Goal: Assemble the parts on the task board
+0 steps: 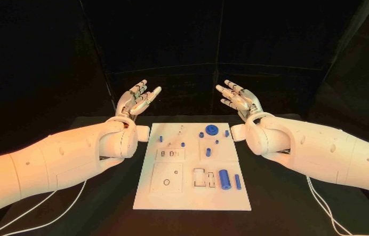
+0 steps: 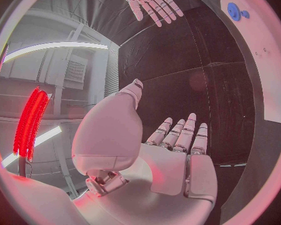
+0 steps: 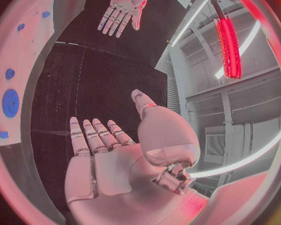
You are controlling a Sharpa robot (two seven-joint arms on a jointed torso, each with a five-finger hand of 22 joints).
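The white task board [image 1: 192, 198] lies in the middle of the black table. On it are a blue gear [image 1: 211, 128], a thick blue cylinder [image 1: 224, 178], a thin blue pin [image 1: 238, 181] and several small blue pegs [image 1: 208, 151]. My left hand [image 1: 139, 98] is raised beyond the board's far left corner, fingers spread, holding nothing; its own palm [image 2: 178, 157] fills the left wrist view. My right hand [image 1: 239, 99] is raised beyond the far right corner, also spread and empty, with its palm [image 3: 109, 155] in the right wrist view. The palms face each other.
The black table [image 1: 285, 209] runs around the board on all sides, with white cables [image 1: 46, 209] hanging near both front corners. The board's edge with the blue gear [image 2: 234, 11] also appears in the left wrist view, and the same gear [image 3: 10, 103] in the right.
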